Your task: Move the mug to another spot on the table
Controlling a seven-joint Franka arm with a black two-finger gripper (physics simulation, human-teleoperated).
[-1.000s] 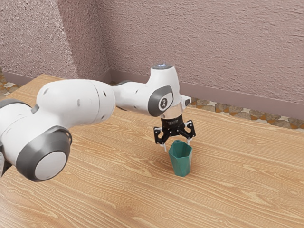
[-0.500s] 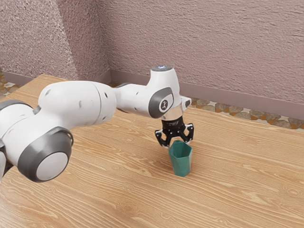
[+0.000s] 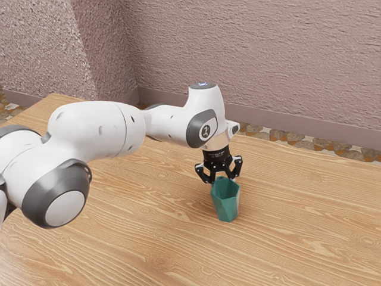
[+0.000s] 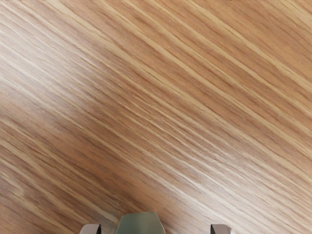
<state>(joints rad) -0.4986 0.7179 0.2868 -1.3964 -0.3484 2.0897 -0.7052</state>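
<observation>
A green faceted mug (image 3: 227, 202) stands upright on the wooden table (image 3: 309, 214), near its middle. My black gripper (image 3: 219, 178) hangs straight down over the mug's rim on the side toward the exterior view's left. Its fingers straddle that part of the rim with gaps on both sides, so it is open. In the wrist view the mug's rim (image 4: 139, 224) sits between the two fingertips (image 4: 90, 229), closer to one of them and touching neither.
Bare wood grain stretches around the mug on every side. A rough pink wall (image 3: 268, 53) with a baseboard runs behind the table's far edge. My bulky white arm (image 3: 95, 134) crosses the exterior view's left half.
The fingers have drawn closer together around the mug's rim and the hand has sunk slightly. The mug has not moved.
</observation>
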